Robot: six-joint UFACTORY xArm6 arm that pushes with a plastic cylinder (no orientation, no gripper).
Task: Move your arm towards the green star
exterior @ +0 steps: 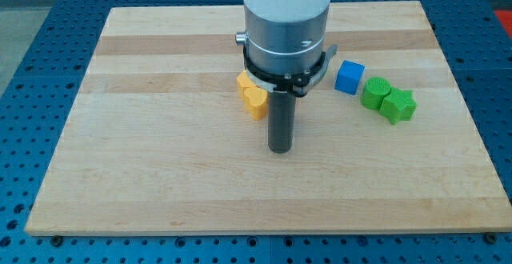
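The green star (399,105) lies on the wooden board at the view's right, touching a green round block (374,93) on its left. My tip (280,149) rests on the board near the middle, well to the left of the green star and a little lower in the view. Just left of the rod lie a yellow heart block (256,102) and an orange block (245,82), partly hidden behind the arm.
A blue cube (349,78) sits up and left of the green blocks. The arm's wide grey body (286,24) hides the board's upper middle. The wooden board (160,176) rests on a blue perforated table.
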